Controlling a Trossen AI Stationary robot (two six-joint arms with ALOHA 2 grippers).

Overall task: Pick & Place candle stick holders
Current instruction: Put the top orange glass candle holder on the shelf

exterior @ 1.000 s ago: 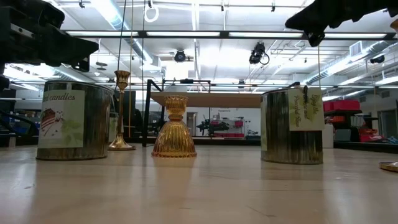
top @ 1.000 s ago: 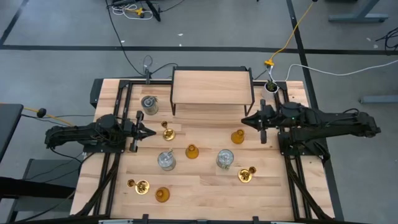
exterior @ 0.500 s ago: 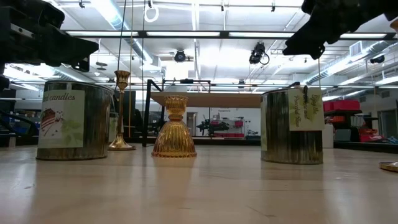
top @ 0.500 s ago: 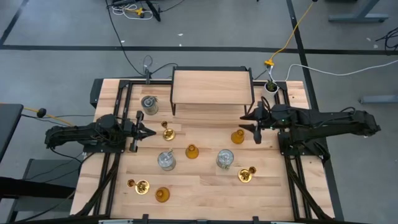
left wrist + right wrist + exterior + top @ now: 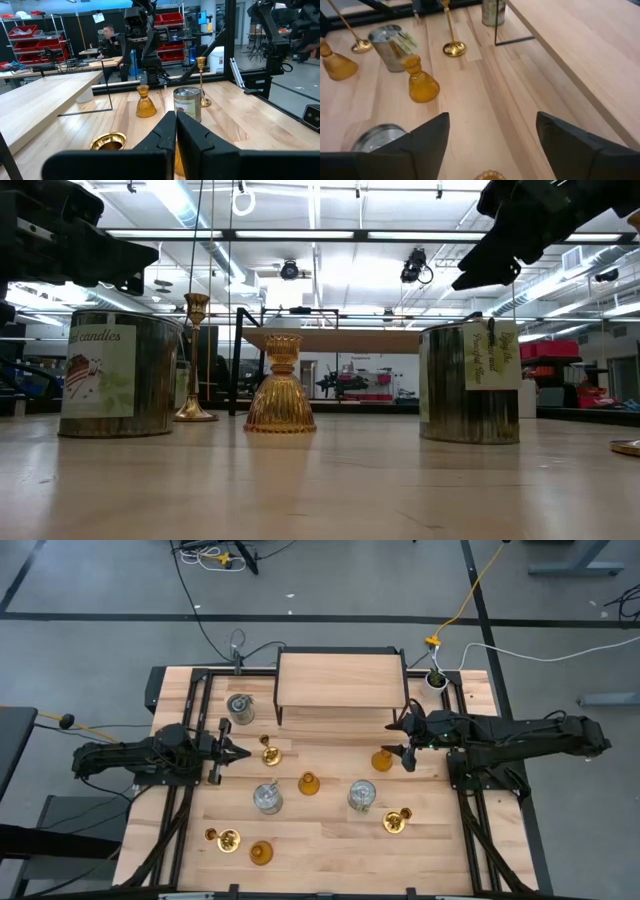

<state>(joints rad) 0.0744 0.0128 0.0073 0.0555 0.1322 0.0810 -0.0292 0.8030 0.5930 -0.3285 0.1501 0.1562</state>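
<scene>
The candle stick holders stand scattered on the wooden table: silvery cans (image 5: 267, 798), amber bell-shaped ones (image 5: 309, 783) and brass ones (image 5: 397, 821), each on its base. My right gripper (image 5: 399, 739) hangs open and tipped downward just over the amber holder (image 5: 381, 759) at the right. That holder's top (image 5: 490, 176) shows low between the spread fingers (image 5: 420, 145); they do not touch it. My left gripper (image 5: 243, 751) is shut and level at the table's left, pointing at a brass holder (image 5: 270, 753) whose cup (image 5: 107, 142) lies just ahead of it.
A wooden shelf on a black frame (image 5: 341, 680) stands at the far middle, with a silvery can (image 5: 240, 707) left of it. A small white pot with a plant (image 5: 437, 679) sits at the far right corner. Bare wood lies near the front edge.
My right gripper has opened wide, tipped its fingers downward and sunk a little toward the amber holder at the right, reaching slightly toward the table's left. The holders have stayed in place.
</scene>
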